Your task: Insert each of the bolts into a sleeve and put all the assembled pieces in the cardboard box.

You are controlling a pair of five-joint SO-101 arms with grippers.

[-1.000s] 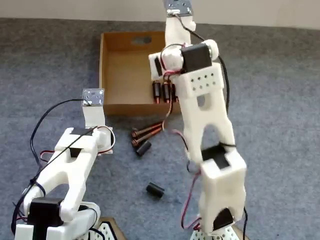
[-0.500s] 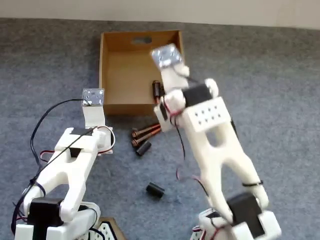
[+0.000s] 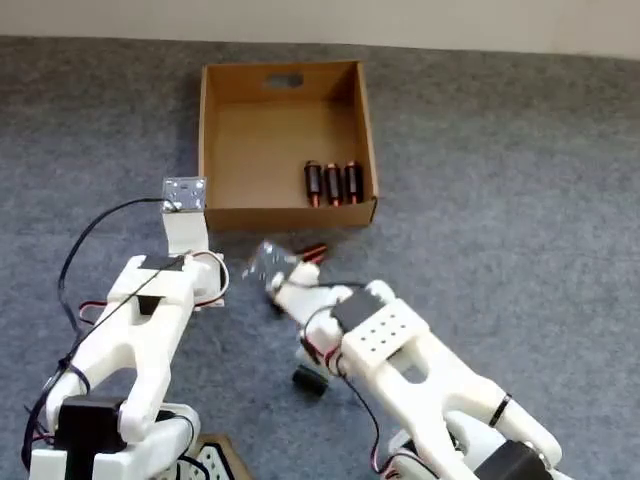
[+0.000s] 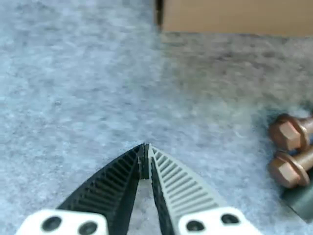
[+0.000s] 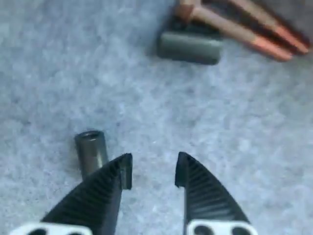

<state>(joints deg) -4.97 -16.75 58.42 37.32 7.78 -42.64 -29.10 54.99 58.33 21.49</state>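
Note:
The cardboard box (image 3: 205, 140) stands at the back of the grey carpet, with three assembled pieces (image 3: 333, 183) lying side by side inside it. My right gripper (image 5: 153, 170) is open low over the carpet, a black sleeve (image 5: 91, 149) just beside one finger. Farther off lie a second sleeve (image 5: 188, 47) and two copper bolts (image 5: 239, 32). In the high view the right gripper (image 3: 268, 265) sits in front of the box by the bolts (image 3: 312, 251). My left gripper (image 4: 145, 149) is shut and empty, near the bolt heads (image 4: 288, 149).
A corner of the box (image 4: 234, 17) rises just beyond the left gripper. One black sleeve (image 3: 308, 380) lies half under the right arm. Open carpet spreads to the right of the box and the right arm.
The right arm has swung back from over the box and come down in front of it, over the loose bolts and sleeves. The left arm has not moved.

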